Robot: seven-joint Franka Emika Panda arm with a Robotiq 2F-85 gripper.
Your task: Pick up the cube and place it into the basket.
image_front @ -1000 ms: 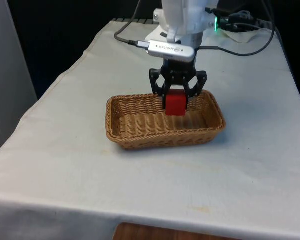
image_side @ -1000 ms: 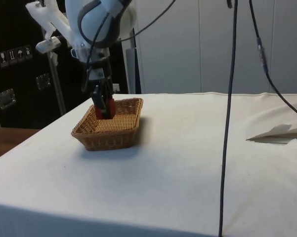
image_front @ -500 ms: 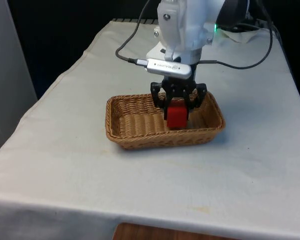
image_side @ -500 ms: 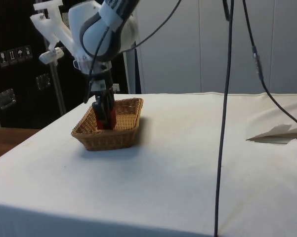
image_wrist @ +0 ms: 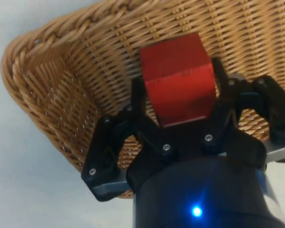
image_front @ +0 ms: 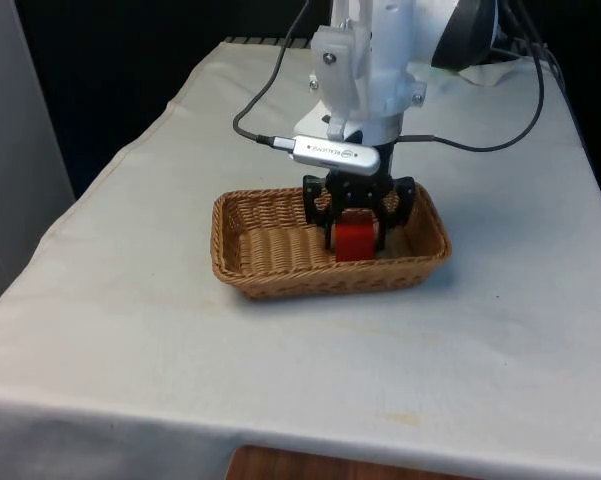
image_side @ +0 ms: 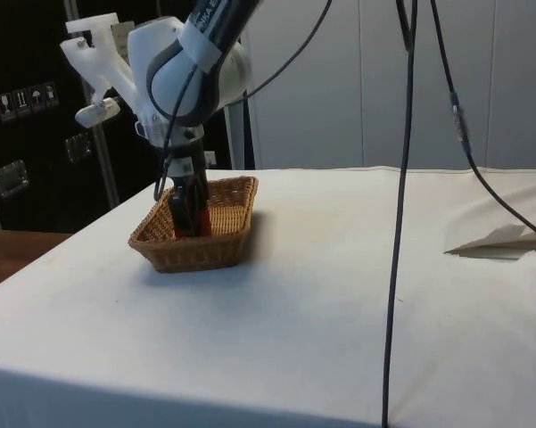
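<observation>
The black two-finger claw [image_front: 357, 222] is closed on the red cube [image_front: 355, 239], holding it low inside the oblong woven wicker basket [image_front: 280, 280] on the white-clothed counter [image_front: 130, 330]. The wrist view shows a finger pressed to each side of the cube [image_wrist: 179, 85]; in the side view the basket's wall [image_side: 192, 252] hides the cube's lower part.

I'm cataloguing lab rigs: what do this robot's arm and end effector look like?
The arm is glossy white with rounded shells and a grey band at one joint. Black cables loop along it. The end effector is black, with two fingers on angular, screw-fastened linkages below a round dark body.
</observation>
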